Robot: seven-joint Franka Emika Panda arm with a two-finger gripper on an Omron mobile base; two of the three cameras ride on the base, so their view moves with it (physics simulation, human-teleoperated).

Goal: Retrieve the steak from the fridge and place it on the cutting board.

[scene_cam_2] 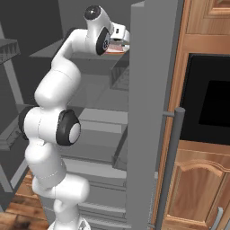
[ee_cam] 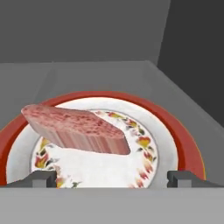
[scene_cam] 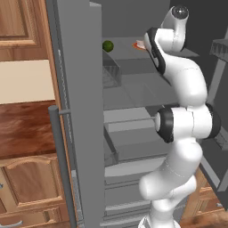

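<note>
The steak (ee_cam: 76, 129), a pink slab with white streaks, lies on a white plate with an orange-red rim (ee_cam: 177, 127) on an upper shelf of the open grey fridge (scene_cam: 133, 95). My gripper (ee_cam: 111, 179) is open just in front of the plate. Its two dark fingertips (ee_cam: 43, 178) stand wide apart on either side, and nothing is between them. In the right base view the hand (scene_cam_2: 119, 32) hovers over the plate (scene_cam_2: 116, 49) at the shelf's right end. The cutting board is out of view.
A small dark green round fruit (scene_cam: 107, 46) sits on the same shelf, left of the plate. The open fridge door (scene_cam: 80, 111) with its bar handle (scene_cam: 62, 164) stands to the left, and drawers lie below. Wooden cabinets (scene_cam_2: 197, 188) flank the fridge.
</note>
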